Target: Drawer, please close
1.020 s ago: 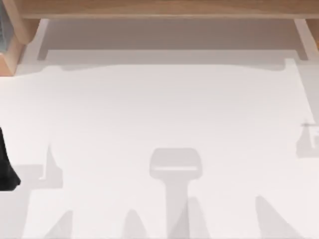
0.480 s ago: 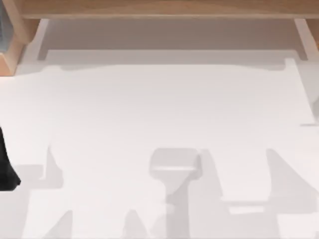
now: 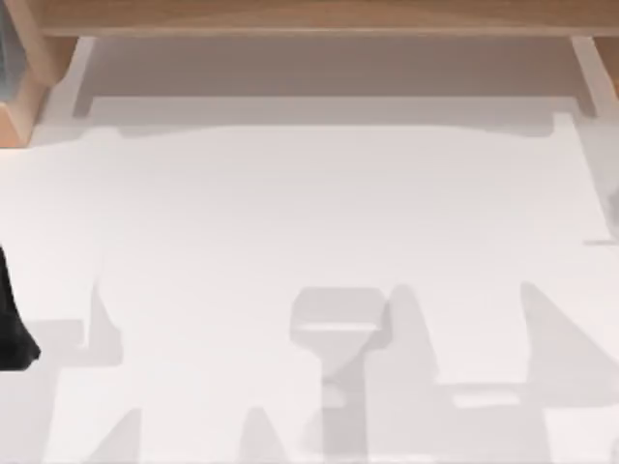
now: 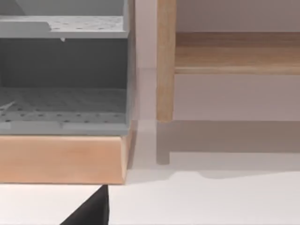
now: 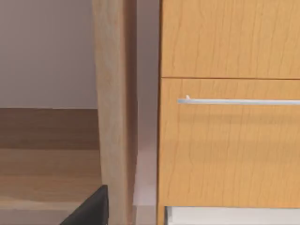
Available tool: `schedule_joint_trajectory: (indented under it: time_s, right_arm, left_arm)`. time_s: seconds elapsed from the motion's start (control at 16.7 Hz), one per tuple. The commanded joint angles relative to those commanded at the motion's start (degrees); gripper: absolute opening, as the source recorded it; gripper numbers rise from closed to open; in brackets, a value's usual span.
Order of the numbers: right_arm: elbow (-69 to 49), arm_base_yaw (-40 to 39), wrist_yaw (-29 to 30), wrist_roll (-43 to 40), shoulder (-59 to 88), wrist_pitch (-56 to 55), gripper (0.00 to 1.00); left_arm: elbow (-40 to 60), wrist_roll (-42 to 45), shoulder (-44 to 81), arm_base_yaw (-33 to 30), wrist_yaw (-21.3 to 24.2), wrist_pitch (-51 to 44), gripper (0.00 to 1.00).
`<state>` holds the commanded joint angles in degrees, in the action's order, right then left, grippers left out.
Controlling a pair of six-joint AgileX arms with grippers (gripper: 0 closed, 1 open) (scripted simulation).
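Observation:
The drawer is a light wooden front with a thin silver bar handle, seen close up in the right wrist view. Above it sits a second wooden panel, with a narrow seam between them. I cannot tell how far the drawer stands out. A dark part of my right gripper lies at the picture's edge, short of the drawer front and apart from the handle. A dark part of my left gripper faces a grey shelf unit. My left arm is parked at the table's left edge.
A wooden post stands beside the drawer. A grey perforated shelf unit rests on a wooden base at the table's far left. A long wooden shelf runs along the back. Shadows of the arms fall on the white table.
A new arm-shaped shadow has come in over the lower right of the table and shifted slightly. The dark left arm at the left edge has stayed put.

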<state>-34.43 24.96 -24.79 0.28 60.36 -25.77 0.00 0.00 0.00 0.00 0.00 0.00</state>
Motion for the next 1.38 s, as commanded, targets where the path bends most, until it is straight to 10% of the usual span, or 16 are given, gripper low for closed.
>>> schedule_joint_trajectory:
  time_s: [1.38]
  right_arm:
    - [9.9,17.37,-15.58,-84.31,53.19,-62.79,1.0]
  left_arm:
    - [0.0,0.0,0.0,0.0,0.0,0.0,1.0]
